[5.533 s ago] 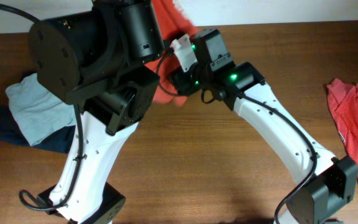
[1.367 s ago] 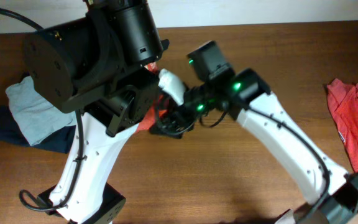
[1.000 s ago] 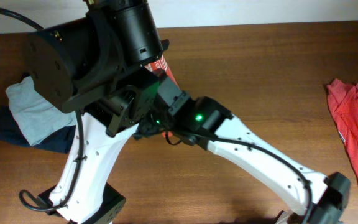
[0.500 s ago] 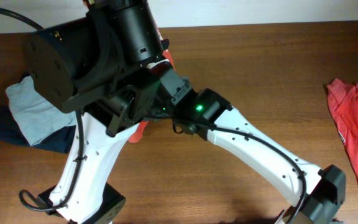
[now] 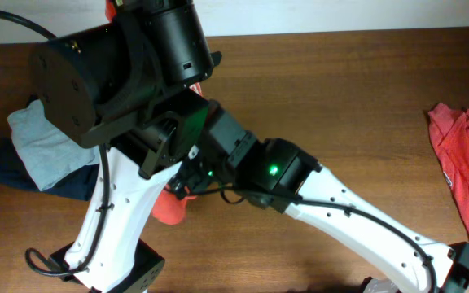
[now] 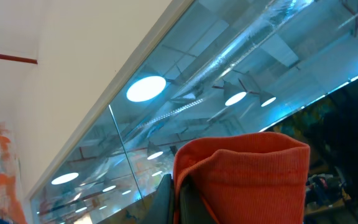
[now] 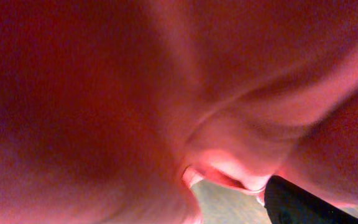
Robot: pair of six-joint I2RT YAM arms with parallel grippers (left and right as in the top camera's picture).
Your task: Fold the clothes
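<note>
Right arm (image 5: 275, 171) sweeps from 12 toward 7 o'clock under the orange-red T-shirt (image 5: 169, 207), fingers (image 7: 300, 202) spread in cloth, as the left gripper (image 6: 178, 208) pinches it aloft, folding barely begun.

You have two orange-red T-shirts: one held aloft over the bench (image 5: 340, 98), and the right T-shirt (image 5: 461, 155) at its right edge. One pale grey-blue garment (image 5: 46, 145) and one dark navy garment (image 5: 10, 172) lie at the left edge.

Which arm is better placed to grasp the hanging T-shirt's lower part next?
Probably right. The left arm is raised, jaws shut on the orange-red T-shirt; the right arm reaches under it, jaws open, its camera filled with red cloth.
</note>
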